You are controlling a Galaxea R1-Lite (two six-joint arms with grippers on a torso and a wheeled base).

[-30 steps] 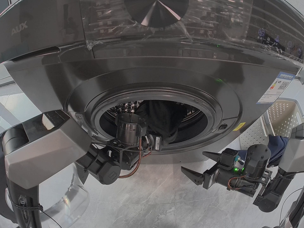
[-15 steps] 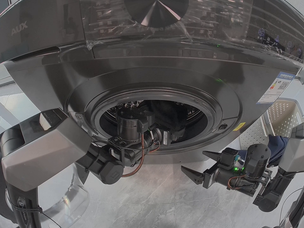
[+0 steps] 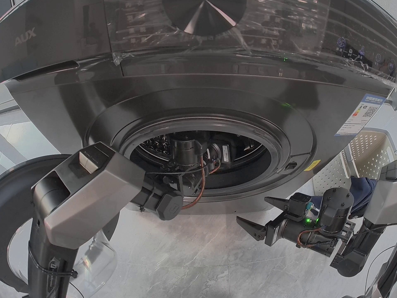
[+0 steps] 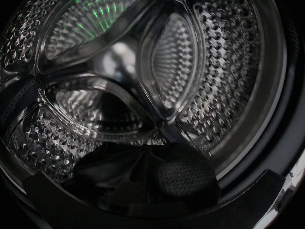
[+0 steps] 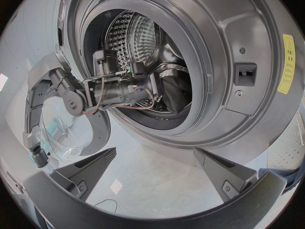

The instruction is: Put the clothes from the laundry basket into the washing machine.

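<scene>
Grey stone floor fronts the dark front-loading washing machine (image 3: 198, 100). Left tool (image 5: 155, 91) is inside its drum, beside the black mesh garment (image 4: 143, 175); its jaws are nearly closed. Right tool (image 3: 252, 210) hangs wide, empty, below its door opening. Judged step: deposit; next, withdraw clear of the rim.

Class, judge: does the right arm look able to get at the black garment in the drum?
Probably not: the left arm occupies the door opening before the black garment, while the open right tool hangs outside, below.
</scene>
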